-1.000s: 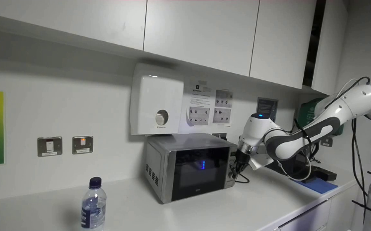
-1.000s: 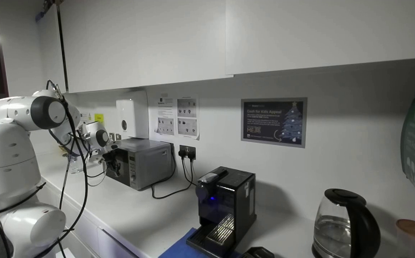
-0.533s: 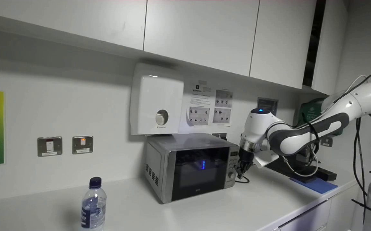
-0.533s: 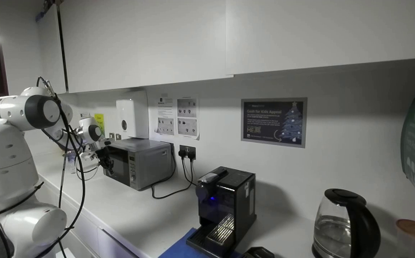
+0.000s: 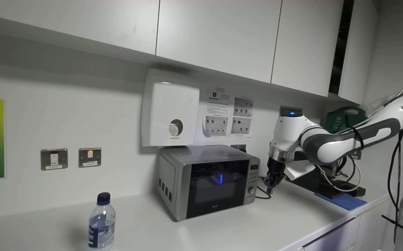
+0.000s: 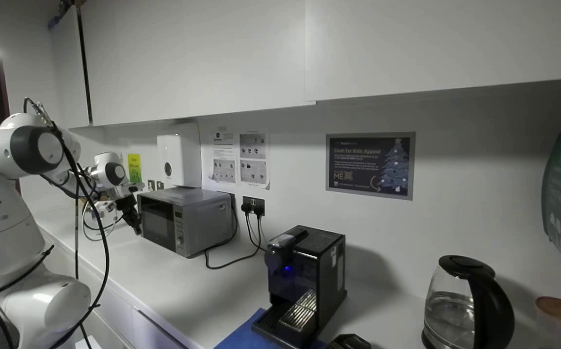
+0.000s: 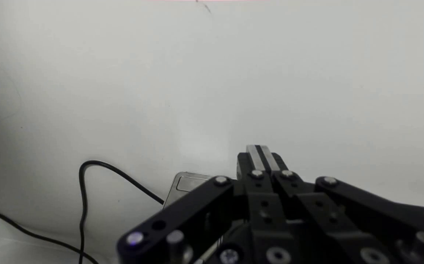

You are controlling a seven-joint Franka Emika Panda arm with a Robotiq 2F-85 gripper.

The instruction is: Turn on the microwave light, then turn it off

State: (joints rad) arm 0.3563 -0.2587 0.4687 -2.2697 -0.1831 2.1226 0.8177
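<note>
We saw the microwave (image 6: 188,220) on the counter (image 5: 152,232), window (image 5: 216,191) mostly dark — light seemingly off; the pincer (image 7: 260,151), closed and empty, hung apart — what was done or left, we couldn't tell.

- A boxy silver-grey metal microwave (image 5: 208,188) stands on the flat white surface (image 5: 222,233).
- In an exterior view, a clear, round plastic bottle (image 5: 102,221) is left of it; a black two-fingered tool (image 5: 270,191) hangs just right of it, apart.
- A white, rounded-corner box (image 5: 168,108) hangs on the white wall (image 5: 117,115) above the microwave.
- In an exterior view, a boxy black coffee machine (image 6: 328,271) stands right of the microwave and left of a rounded glass kettle (image 6: 447,305).
</note>
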